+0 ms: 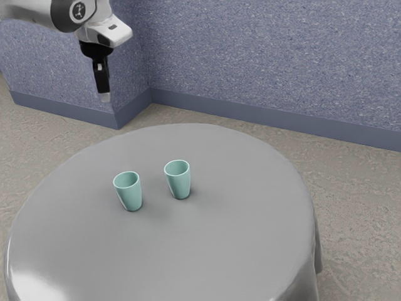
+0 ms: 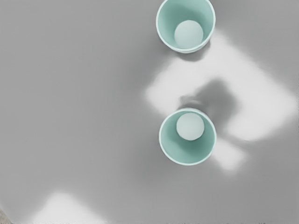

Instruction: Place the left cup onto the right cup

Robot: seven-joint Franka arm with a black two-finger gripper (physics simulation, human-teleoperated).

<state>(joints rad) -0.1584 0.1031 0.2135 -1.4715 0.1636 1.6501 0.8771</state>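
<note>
Grey table (image 1: pixel 250 251) holds left cup (image 1: pixel 128 190), right cup (image 1: pixel 178 179) well inside its edge; end effector (image 1: pixel 104 96) (state unclear) hangs high.

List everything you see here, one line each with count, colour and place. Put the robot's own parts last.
left cup: 1, pale teal, upright on the table, toward the exterior view's left
right cup: 1, pale teal, upright on the table, beside the left cup and not touching it
table: 1, grey, round, under both cups
floor: 1, beige, all around the table
wall: 1, speckled blue-grey with a darker skirting, behind the table
arm: 1, white and grey, exterior view's upper left
pincer: 1, black, pointing down, high above the cups and touching neither
</note>
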